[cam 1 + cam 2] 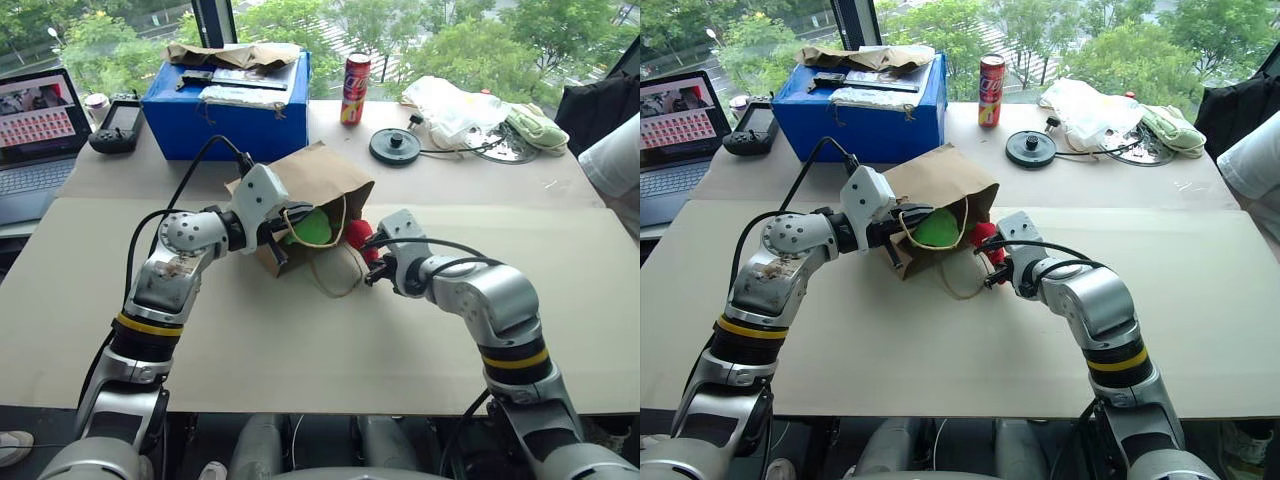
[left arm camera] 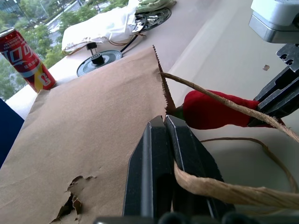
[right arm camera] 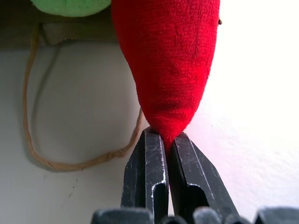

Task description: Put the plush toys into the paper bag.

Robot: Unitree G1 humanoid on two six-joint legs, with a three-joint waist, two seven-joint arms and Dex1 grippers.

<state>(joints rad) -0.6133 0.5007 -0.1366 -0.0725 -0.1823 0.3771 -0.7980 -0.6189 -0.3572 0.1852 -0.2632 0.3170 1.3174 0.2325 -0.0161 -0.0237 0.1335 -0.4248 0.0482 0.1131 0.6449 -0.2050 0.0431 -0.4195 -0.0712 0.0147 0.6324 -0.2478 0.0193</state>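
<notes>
The brown paper bag (image 1: pixel 320 180) lies on its side mid-table, its mouth facing my right arm. A bright green plush toy (image 1: pixel 315 228) sits inside the mouth. My left gripper (image 2: pixel 164 123) is shut on the bag's upper rim where a twine handle (image 2: pixel 224 191) is attached, holding the mouth up. The red chili plush (image 3: pixel 166 60) hangs at the bag's opening, stem end toward the bag. My right gripper (image 3: pixel 167 137) is shut on the chili's pointed tip, just outside the mouth. The other twine loop lies on the table beneath the chili.
Behind the bag stand a blue box (image 1: pixel 225 100) with crumpled brown paper (image 1: pixel 235 55) on top, a red can (image 1: pixel 355 88), a black disc (image 1: pixel 395 146), a white plastic bag (image 1: pixel 450 105) and pale green cloth (image 1: pixel 535 125). A laptop (image 1: pixel 35 130) is far left.
</notes>
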